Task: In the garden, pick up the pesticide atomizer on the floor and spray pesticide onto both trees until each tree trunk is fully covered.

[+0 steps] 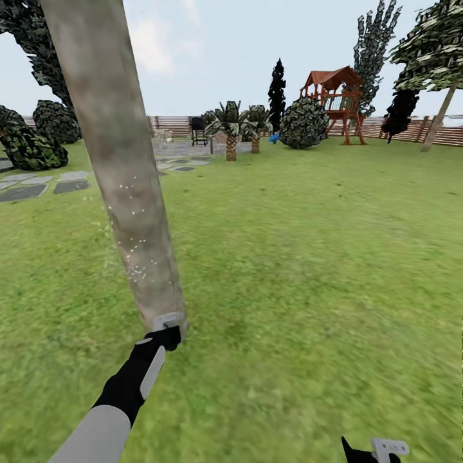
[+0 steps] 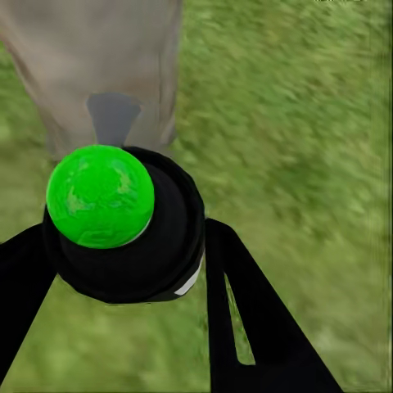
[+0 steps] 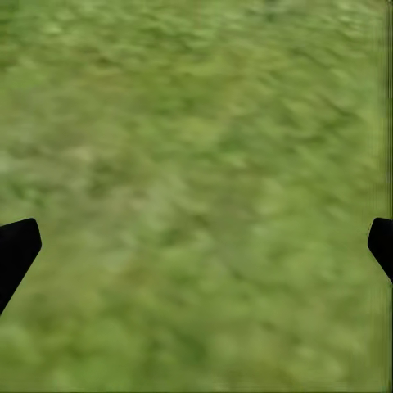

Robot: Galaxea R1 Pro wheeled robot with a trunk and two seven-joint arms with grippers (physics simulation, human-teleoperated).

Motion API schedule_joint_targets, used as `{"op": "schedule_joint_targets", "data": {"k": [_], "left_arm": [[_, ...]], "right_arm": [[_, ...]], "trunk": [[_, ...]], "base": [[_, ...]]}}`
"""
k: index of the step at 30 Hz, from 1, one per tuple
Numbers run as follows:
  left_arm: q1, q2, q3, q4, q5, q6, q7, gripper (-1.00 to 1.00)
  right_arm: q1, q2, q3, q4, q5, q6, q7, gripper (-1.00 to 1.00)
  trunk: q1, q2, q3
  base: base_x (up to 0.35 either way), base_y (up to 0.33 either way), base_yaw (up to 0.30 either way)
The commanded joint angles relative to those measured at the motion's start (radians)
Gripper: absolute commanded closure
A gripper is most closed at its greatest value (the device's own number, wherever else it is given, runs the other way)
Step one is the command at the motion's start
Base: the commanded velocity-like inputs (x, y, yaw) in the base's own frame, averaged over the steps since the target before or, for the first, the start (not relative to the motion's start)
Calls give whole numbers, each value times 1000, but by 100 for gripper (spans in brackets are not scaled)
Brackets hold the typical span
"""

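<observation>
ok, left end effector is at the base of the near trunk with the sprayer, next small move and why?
Probably raise the left end effector, which holds the round black atomizer with a green cap, and keep spraying. White pesticide specks dot just the lower stretch of the thick mottled grey-brown tree trunk; higher bark looks bare.

The robot body: black and grey parts

The left arm has a light grey sleeve, a black forearm and black gripper fingers.

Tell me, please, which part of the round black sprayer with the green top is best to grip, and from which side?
Grip the black round body below the green dome, from two opposite flanks, as the left gripper does: the dome is rounded and would likely slip.
</observation>
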Motion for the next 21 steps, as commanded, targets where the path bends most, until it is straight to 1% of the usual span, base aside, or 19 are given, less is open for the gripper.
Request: {"op": "schedule_joint_targets", "data": {"k": [1,7,12,14,18,21], "left_arm": [[0,0,0,0,0,0,-1,100],[0,-1,-1,1,-3,2,8,100],[0,-1,4,0,-9,10,9,100],[0,0,6,1,-8,12,11,100],[0,0,6,1,-4,15,69,100],[0,-1,2,1,-3,15,75,100]], "right_arm": [[0,0,0,0,0,0,0,-100],[0,0,1,0,0,0,0,-100],[0,0,1,0,0,0,-1,-100],[0,0,0,0,0,0,0,-100],[0,0,0,0,0,0,0,-100],[0,0,0,0,0,0,0,-100]], "trunk": [[0,0,0],[0,0,0],[0,0,0],[0,0,0],[0,0,0],[0,0,0]], "base": [[143,-251,0],[143,-251,45],[172,-242,245],[209,-221,95],[229,-207,10],[232,-205,92]]}}
